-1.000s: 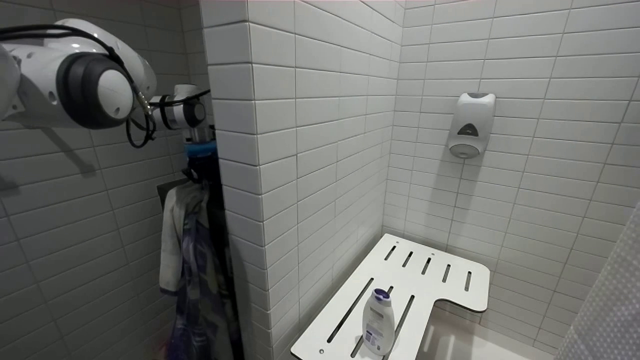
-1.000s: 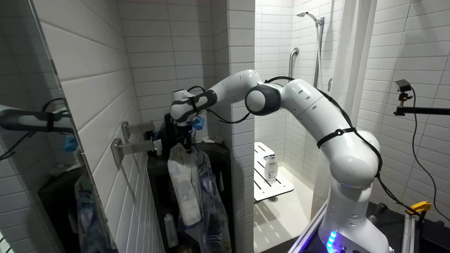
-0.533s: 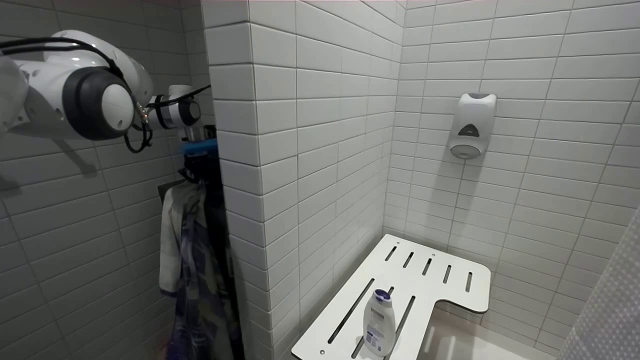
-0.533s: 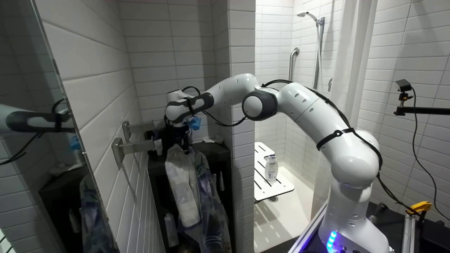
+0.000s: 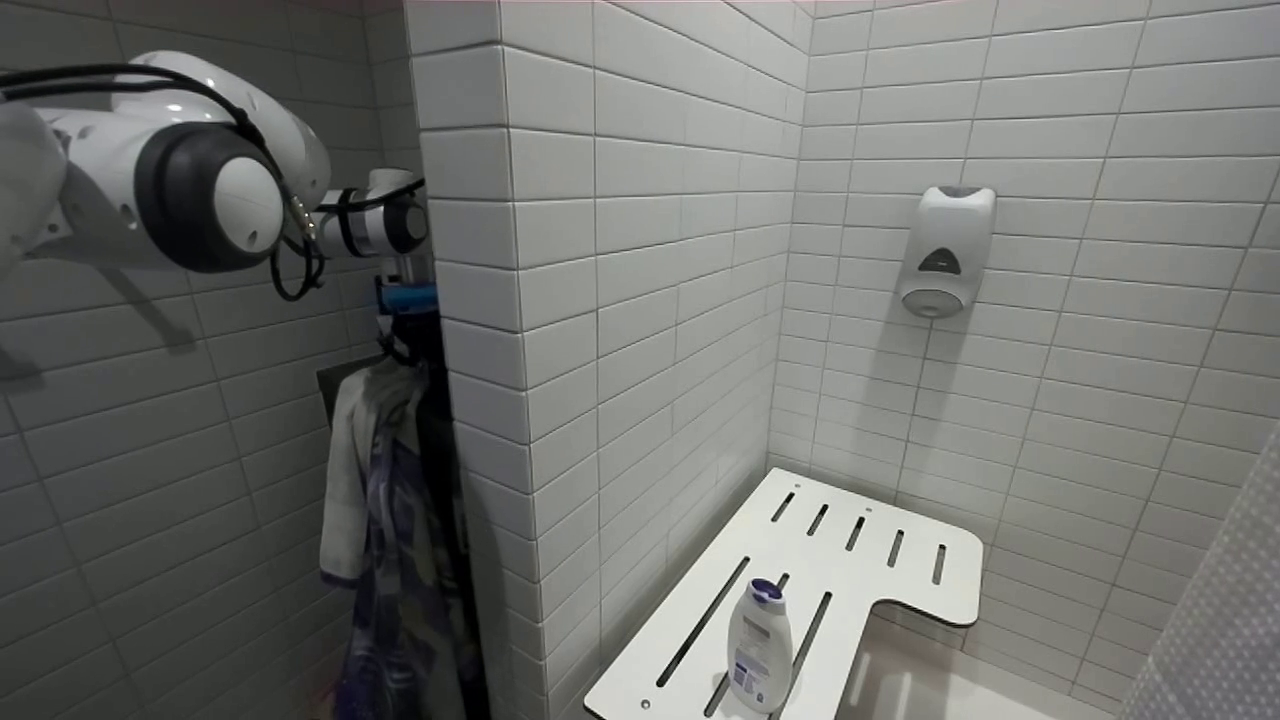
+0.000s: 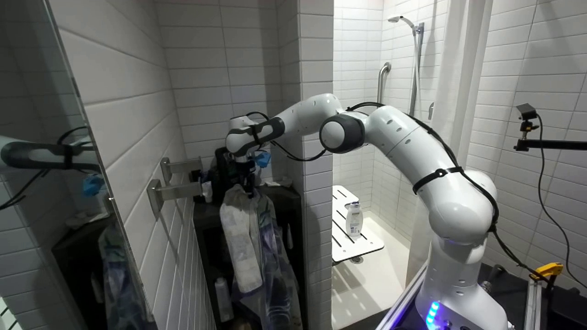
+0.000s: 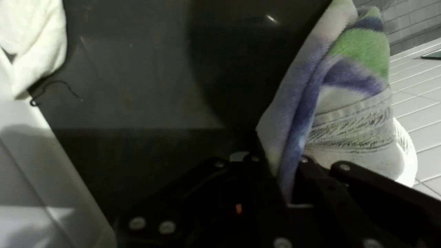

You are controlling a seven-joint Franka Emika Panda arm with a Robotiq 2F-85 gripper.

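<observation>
Arm (image 6: 394,130): since half a second ago its wrist (image 6: 238,140) has shifted to the right in both exterior views, and the top of the towel (image 6: 241,233) with it.
Tool (image 7: 280,162): drawn together on a fold of the towel, which the wrist view shows pinched between its jaws.
Towel: hangs down from the tool in front of the dark shelf unit (image 6: 284,196); part of it whitish, the rest patterned in purple and green. Whether it touches the unit, I cannot tell.
Wall brackets (image 6: 181,191): two metal ones jut from the tiled wall (image 6: 124,105), near the towel but apart from it.
Shelf unit: white cloth (image 6: 277,182) on its top, a pale bottle (image 6: 223,300) standing low inside.
Shower seat (image 5: 840,565): white and slotted, with a purple-capped white bottle (image 5: 760,650) upright on it.
Soap dispenser (image 5: 945,250): fixed above the seat.
Mirror (image 6: 32,91): reflects arm and towel.
</observation>
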